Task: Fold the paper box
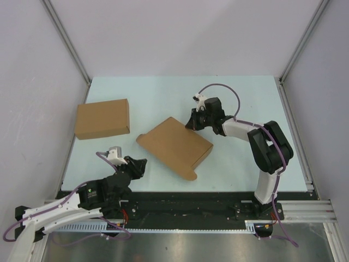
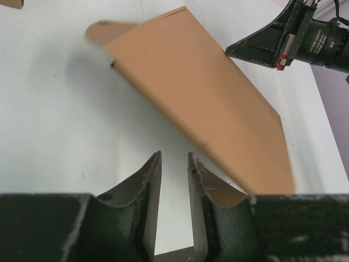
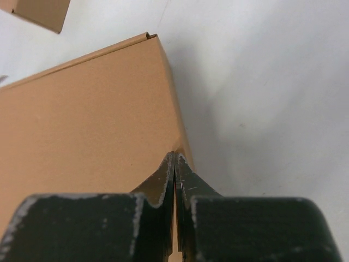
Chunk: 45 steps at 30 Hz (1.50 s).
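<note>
The paper box [image 1: 175,146] lay near the middle of the desk [image 1: 240,98], turned at a slant. It was already a shallow closed shape rather than a flat sheet, with a rounded flap [image 1: 140,138] poking out at its left corner and another at the near corner. The right gripper [image 1: 190,124] sat partway along the box's far right edge, its fingers [image 3: 163,174] pressed together with no cardboard visible between them, their tips just over the box's right edge. Whether they touched the lid or hung just above it could not be told. The left gripper [image 1: 143,164] hovered low over the desk near the box's near-left side, not touching it, its fingers [image 2: 150,180] a little apart and holding nothing. A second, plain cardboard box [image 1: 102,118] rested well apart at the far left. Judging by this, the folding looked mostly done and the step in hand seemed to be tipping the box up onto its side. The next move would probably call for the right fingers to open while the left ones stayed back from the box. A push from one side alone could simply slide the light box across the smooth desk.
</note>
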{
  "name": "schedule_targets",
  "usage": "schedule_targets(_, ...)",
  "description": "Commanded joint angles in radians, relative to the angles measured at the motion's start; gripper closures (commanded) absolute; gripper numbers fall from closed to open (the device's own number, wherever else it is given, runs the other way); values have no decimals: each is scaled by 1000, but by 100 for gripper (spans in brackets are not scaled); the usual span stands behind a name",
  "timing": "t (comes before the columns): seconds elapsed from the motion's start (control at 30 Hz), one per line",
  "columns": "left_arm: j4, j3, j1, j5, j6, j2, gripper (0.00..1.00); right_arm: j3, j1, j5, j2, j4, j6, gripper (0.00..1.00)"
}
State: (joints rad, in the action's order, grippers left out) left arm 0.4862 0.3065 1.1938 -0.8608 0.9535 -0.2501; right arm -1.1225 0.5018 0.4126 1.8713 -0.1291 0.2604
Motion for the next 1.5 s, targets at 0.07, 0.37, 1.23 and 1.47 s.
schedule_targets(0.07, 26, 8, 3, -15, 36, 5, 69, 41, -9, -52, 123, 106, -30, 100)
schedule_targets(0.37, -183, -96, 3, 37, -12, -59, 71, 50, -16, -31, 131, 91, -12, 100)
schedule_targets(1.23, -541, 183, -545, 258, -107, -593, 42, 69, -259, -316, -205, 230, 181, 89)
schedule_targets(1.47, -742, 236, -854, 546, -159, -708, 14, 69, -272, -592, -549, 342, 292, 55)
